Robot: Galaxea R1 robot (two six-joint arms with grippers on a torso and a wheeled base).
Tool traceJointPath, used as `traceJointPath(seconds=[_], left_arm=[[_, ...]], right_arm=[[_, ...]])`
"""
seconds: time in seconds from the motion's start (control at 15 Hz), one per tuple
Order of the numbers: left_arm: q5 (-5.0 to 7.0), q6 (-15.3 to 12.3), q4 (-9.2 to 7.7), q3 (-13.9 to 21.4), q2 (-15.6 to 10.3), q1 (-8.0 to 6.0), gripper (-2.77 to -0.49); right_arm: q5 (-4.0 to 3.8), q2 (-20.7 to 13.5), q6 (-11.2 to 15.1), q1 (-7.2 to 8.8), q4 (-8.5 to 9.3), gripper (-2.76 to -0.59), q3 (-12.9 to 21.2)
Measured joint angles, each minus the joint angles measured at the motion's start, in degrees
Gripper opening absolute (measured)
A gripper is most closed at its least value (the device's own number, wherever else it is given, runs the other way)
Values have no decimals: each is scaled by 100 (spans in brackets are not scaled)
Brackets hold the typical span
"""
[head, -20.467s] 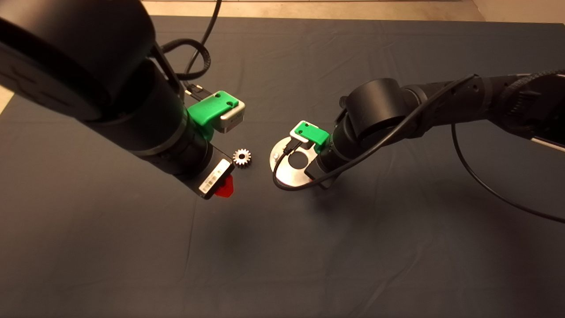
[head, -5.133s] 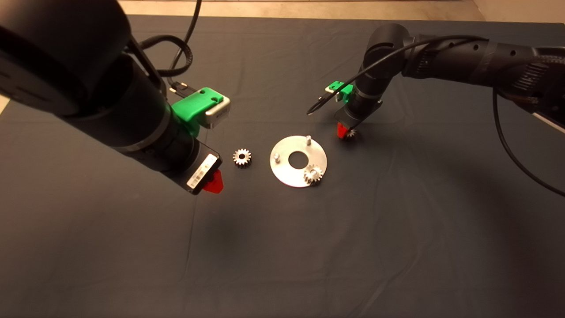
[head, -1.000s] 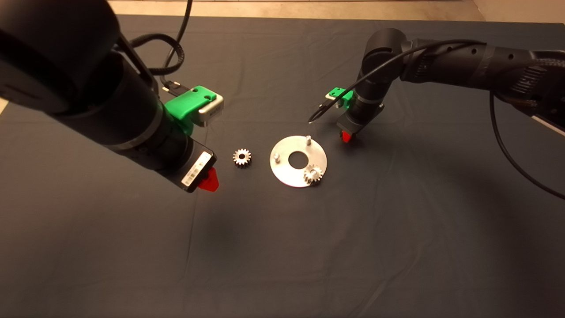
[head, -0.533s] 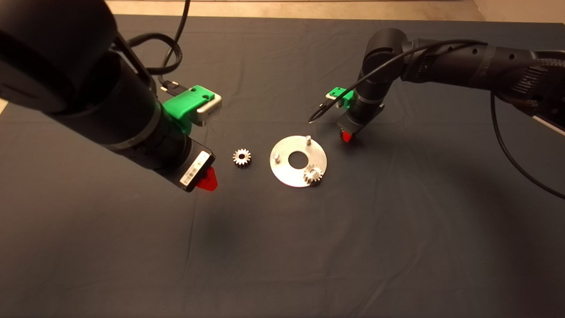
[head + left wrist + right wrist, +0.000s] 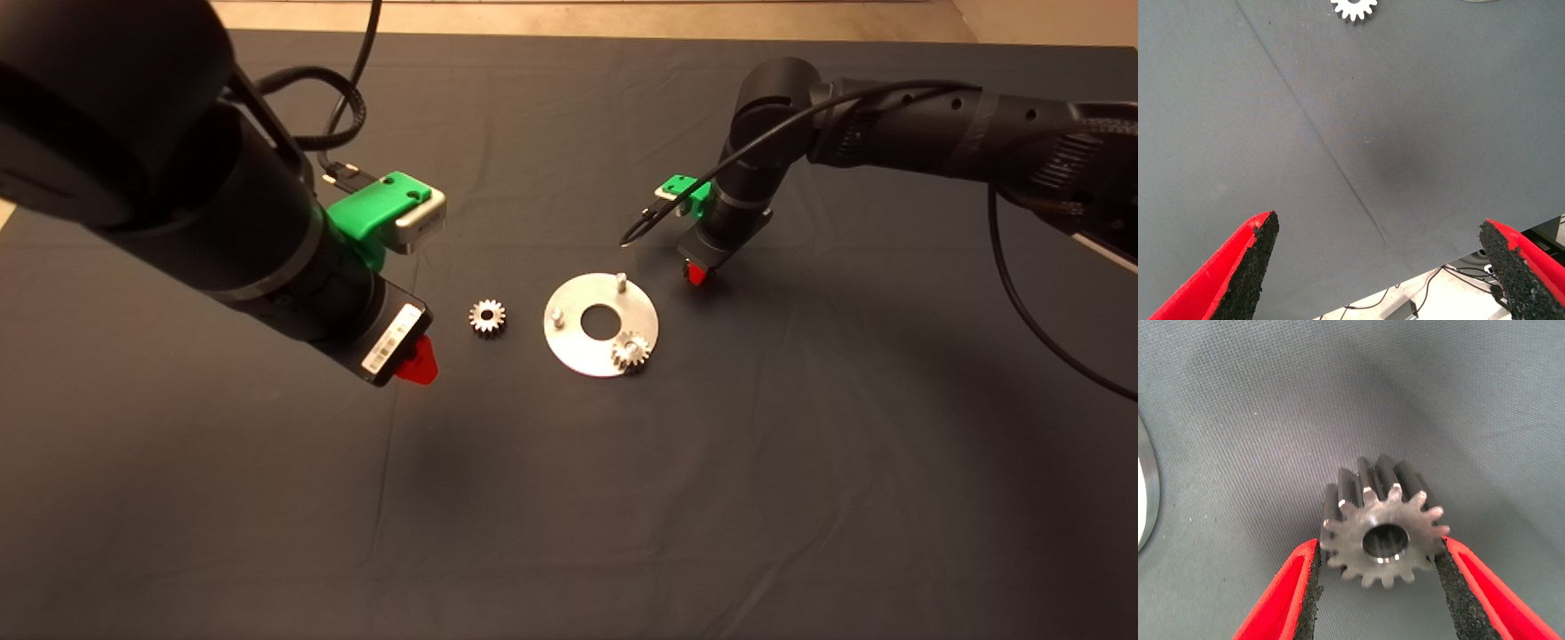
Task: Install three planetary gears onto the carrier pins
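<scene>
Because 1 gear (image 5: pixel 630 350) already sits on the pin at the near right of the disc (image 5: pixel 578 356), 2 pins are bare: 1 at the far edge (image 5: pixel 621 280) and 1 at the left (image 5: pixel 556 316). With its claw (image 5: pixel 1381 570) pinching a second gear (image 5: pixel 1381 530) across the teeth, bore left clear, the right arm is low over the desk (image 5: pixel 569 498) just past the disc's far right rim. That grip probably keeps the hole free to drop over a stud, and the far pin is the closest one. Whether this gear rests on the mat or is just lifted cannot be told. A third gear (image 5: pixel 487 316) lies flat on the mat just left of the disc. Left of that gear, the left claw (image 5: pixel 416 364) hovers spread wide and empty, its pads (image 5: pixel 1258 267) well apart, likely placed to take it for the left pin
</scene>
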Motion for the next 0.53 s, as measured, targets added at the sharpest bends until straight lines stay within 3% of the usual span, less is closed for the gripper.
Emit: traceJointPath(seconds=[0.2, 0.53], left_arm=[[0, 2, 0, 0, -16, 0, -109], [0, 2, 0, 0, -30, 0, -109]], right_arm=[[97, -7, 0, -63, -30, -213, -6], [121, -10, 0, -80, -38, -213, -6]])
